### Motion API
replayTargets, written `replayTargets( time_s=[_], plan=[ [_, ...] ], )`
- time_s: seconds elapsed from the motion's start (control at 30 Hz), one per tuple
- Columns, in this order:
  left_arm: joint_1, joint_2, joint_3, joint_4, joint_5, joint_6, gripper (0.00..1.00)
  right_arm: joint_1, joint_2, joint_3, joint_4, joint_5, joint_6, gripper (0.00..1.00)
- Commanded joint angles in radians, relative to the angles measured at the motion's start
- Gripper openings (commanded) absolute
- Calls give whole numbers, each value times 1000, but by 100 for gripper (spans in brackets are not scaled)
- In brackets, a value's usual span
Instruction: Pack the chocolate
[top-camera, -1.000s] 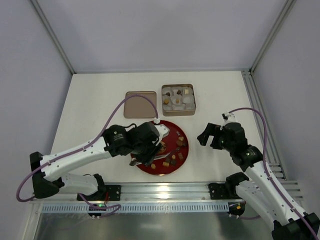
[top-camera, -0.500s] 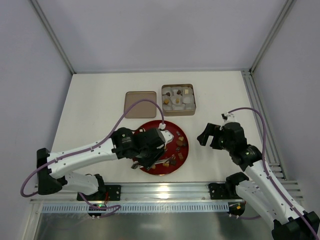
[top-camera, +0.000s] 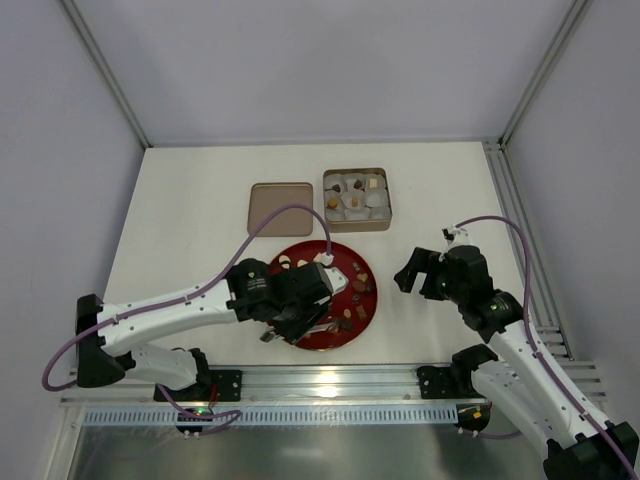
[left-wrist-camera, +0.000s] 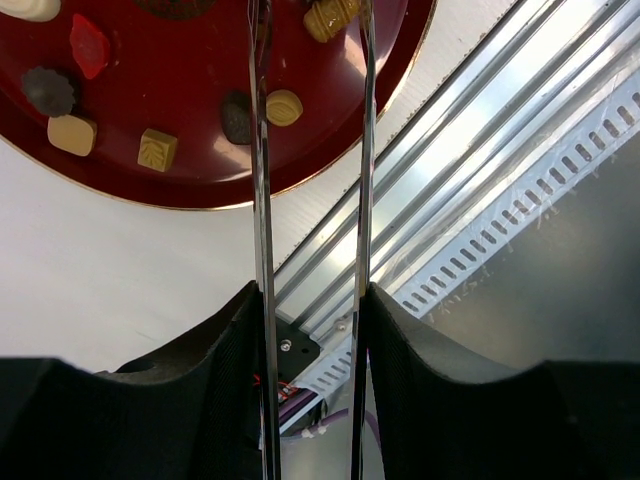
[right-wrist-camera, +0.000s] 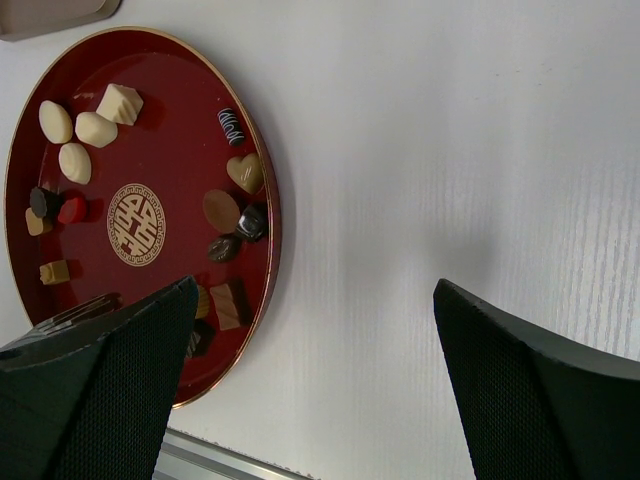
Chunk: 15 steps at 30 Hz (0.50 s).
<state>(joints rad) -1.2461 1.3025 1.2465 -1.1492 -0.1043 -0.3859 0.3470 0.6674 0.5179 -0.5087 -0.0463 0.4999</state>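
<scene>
**A:** Where is the chocolate (right-wrist-camera: 221, 210)?

**B:** Most of it lies on the red plate (right-wrist-camera: 170, 120); cream-white pieces sit at the plate's far left; tan and dark ones run along its right rim; a red piece, a dark one and some tan squares lie on its near left; more sits in the open tin (top-camera: 326, 200) just beyond the plate's far rim, among white paper cups (top-camera: 375, 201).

**A:** And the lid (top-camera: 280, 208)?

**B:** It lies flat on the table (top-camera: 190, 200), beyond the plate's far left rim and beside the tin.

**A:** What about the left gripper (left-wrist-camera: 312, 50)?

**B:** It hangs over the plate's near rim; its two thin blades stand apart, with nothing pinched along the length that shows; a ribbed tan piece lies on the plate in the gap, hard by one blade; the tips run off the top edge of the wrist view.

**A:** The right gripper (right-wrist-camera: 315, 290)?

**B:** It is to the right of the plate, clear of its rim, above bare table; its jaws are spread wide and hold nothing.
</scene>
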Motion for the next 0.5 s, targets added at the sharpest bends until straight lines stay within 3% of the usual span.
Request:
replayTargets(
  time_s=[0.0,0.47],
  plan=[
    [-15,-3,-5,-20,0,7,44,3,-12,-2,33,17,3,100],
    [-33,24,-22,-14,15,24,44,4,-17,-13,36,16,6,99]
  ],
)
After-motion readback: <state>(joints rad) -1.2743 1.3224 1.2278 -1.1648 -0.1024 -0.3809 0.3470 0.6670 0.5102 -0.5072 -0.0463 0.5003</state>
